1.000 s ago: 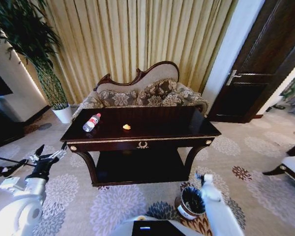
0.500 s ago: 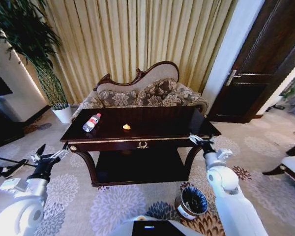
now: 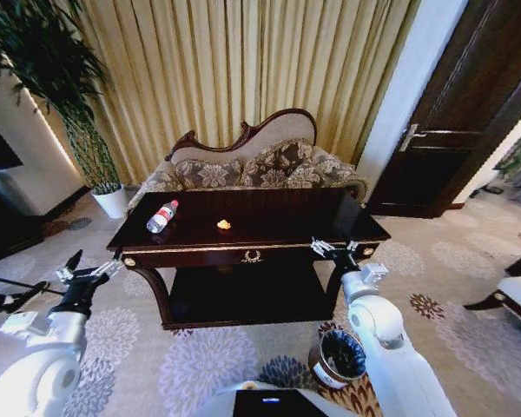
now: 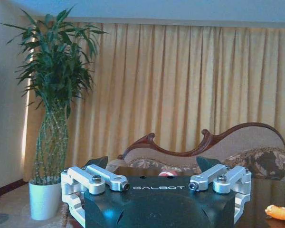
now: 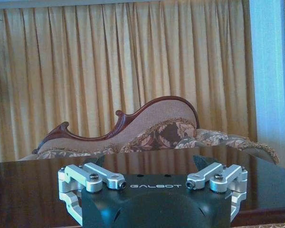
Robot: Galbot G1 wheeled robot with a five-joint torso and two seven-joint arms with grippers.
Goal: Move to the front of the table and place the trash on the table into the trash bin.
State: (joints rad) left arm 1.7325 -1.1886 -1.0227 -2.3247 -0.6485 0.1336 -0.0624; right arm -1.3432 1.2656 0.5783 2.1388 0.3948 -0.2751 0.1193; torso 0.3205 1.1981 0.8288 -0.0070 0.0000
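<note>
The surface (image 3: 269, 213) is dark and shiny and sits in the middle of the head view. A bottle (image 3: 162, 215) lies on its side near the left end of the top, red cap pointing up toward the sofa (image 3: 252, 165). A small orange scrap (image 3: 223, 225) sits near the middle, well apart from the bottle. The bin (image 3: 337, 358) stands on the carpet at the lower right, below the right front corner.

The left end effector (image 3: 89, 276) hangs at the lower left, off the left end, with its fingers spread apart and holding nothing. The right end effector (image 3: 335, 250) is up at the right front edge, fingers also apart and empty.

The bottle looks clear and light. It is smooth and round, so it may roll or slip on the shiny top. The best hold is likely across its middle, around the label. The scrap looks soft, tiny and very light. It probably needs a pinch from above, with the fingertips close to the top.
</note>
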